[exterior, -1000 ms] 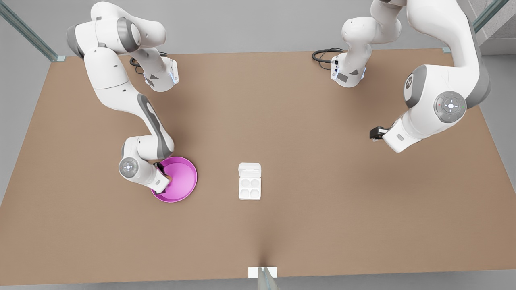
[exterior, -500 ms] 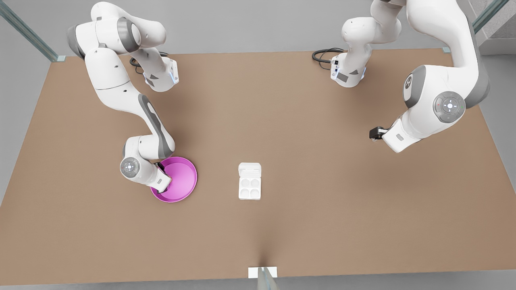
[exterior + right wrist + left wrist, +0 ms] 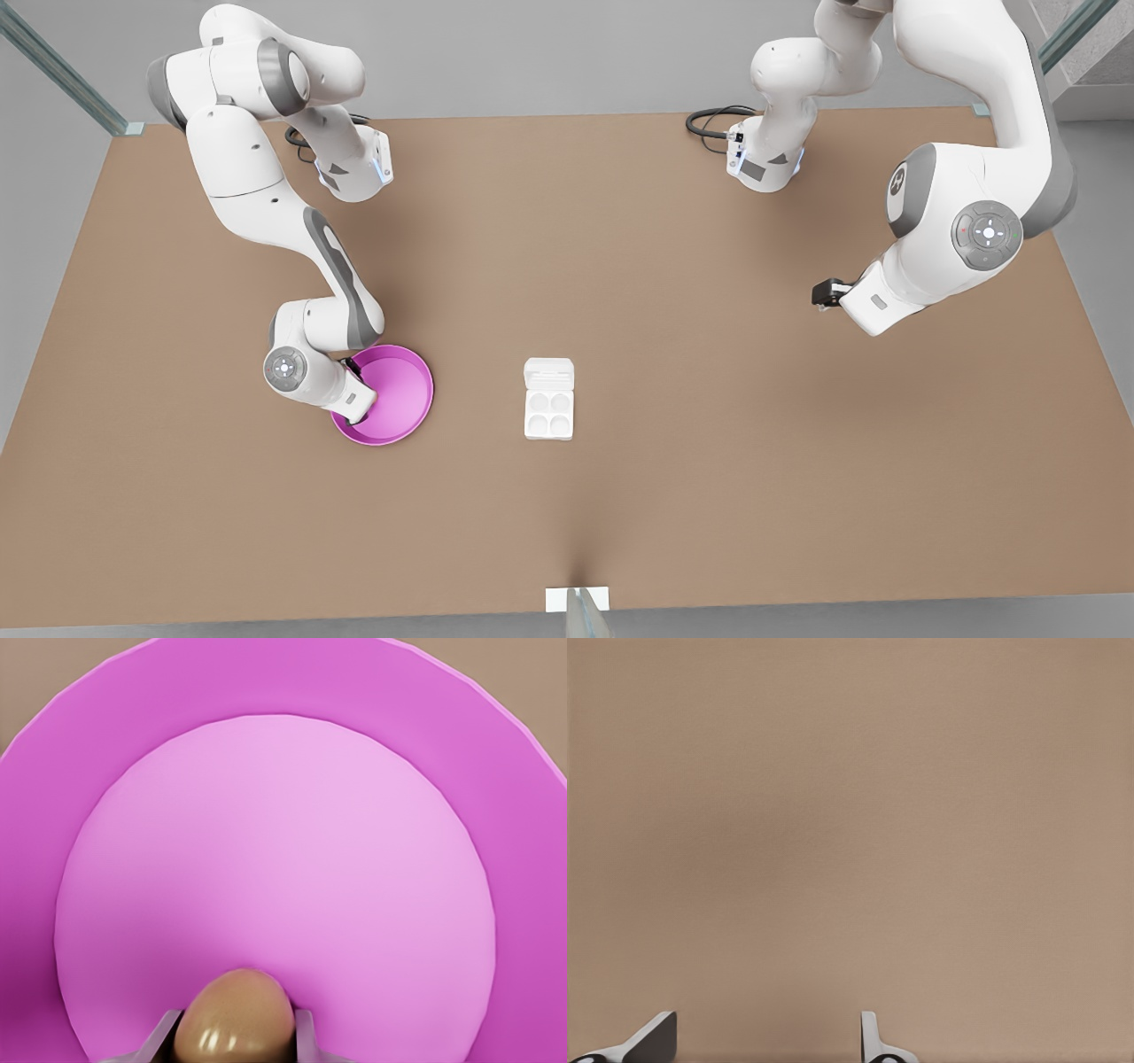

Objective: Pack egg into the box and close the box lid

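The tan-brown egg (image 3: 235, 1019) rests on the pink plate (image 3: 266, 859), with my right gripper (image 3: 235, 1041) shut on it, one finger against each side. In the front view that gripper (image 3: 359, 400) reaches down into the plate (image 3: 403, 390) at the front view's left, and the wrist hides the egg. The white box (image 3: 548, 418) stands mid-table with its four cups bare. The box lid (image 3: 548, 374) lies open and flat on the far side. My left gripper (image 3: 762, 1045) is open over bare table, held high at the front view's right (image 3: 826, 292), waiting.
The brown table (image 3: 709, 443) stretches wide around the box. Both arm bases stand at the far edge, a black cable (image 3: 709, 120) beside one of them. A small white bracket (image 3: 576, 600) sits at the near edge.
The right gripper has settled slightly lower into the plate, and the brown bit of egg seen beside it a second ago is now covered. The left arm barely shifted.
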Robot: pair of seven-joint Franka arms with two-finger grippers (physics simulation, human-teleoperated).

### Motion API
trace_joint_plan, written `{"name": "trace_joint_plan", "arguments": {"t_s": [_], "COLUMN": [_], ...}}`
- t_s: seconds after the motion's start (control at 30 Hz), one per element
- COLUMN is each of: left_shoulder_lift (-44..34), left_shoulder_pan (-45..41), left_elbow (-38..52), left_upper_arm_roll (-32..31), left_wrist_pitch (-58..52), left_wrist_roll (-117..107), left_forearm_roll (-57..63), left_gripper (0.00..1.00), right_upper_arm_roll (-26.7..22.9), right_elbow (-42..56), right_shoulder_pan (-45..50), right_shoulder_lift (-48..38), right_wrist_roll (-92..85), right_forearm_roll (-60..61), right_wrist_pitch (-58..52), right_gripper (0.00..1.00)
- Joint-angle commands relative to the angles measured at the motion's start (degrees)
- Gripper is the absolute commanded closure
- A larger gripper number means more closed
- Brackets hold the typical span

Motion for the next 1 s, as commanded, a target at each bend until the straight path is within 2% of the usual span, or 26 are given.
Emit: {"name": "trace_joint_plan", "arguments": {"t_s": [0.0, 0.37, 0.47, 0.7, 0.83, 0.97], "left_shoulder_lift": [-0.06, -0.06, -0.06, -0.23, -0.06, 0.03], "left_shoulder_pan": [0.00, 0.00, 0.00, 0.00, -0.44, -0.35], "left_elbow": [0.03, 0.03, 0.03, 0.03, 0.03, 0.03], "left_upper_arm_roll": [-0.02, -0.02, -0.02, -0.02, -0.11, -0.02], "left_wrist_pitch": [-0.06, -0.24, -0.15, -0.41, -0.41, -0.33], "left_wrist_roll": [-0.01, -0.01, -0.01, 0.08, 0.08, -0.01], "left_forearm_roll": [0.03, 0.03, 0.03, -0.06, 0.03, 0.03], "left_gripper": [0.00, 0.00, 0.00, 0.00, 0.00, 0.00], "right_upper_arm_roll": [0.00, 1.23, 1.50, 1.50, 1.50, 1.50], "right_elbow": [0.02, 1.43, 6.17, 25.69, 29.28, 34.56], "right_shoulder_pan": [-0.01, 1.31, 6.85, 17.31, 24.07, 24.08], "right_shoulder_lift": [0.14, -2.68, -1.62, 10.15, 12.61, 15.60], "right_wrist_roll": [-0.95, 2.56, 10.38, 24.88, 30.59, 33.59], "right_forearm_roll": [0.08, 2.98, 8.78, 18.19, 21.26, 22.14], "right_wrist_pitch": [0.21, -0.93, -0.93, -1.72, -1.28, -1.46], "right_gripper": [0.44, 0.44, 0.44, 0.44, 0.44, 0.44]}}
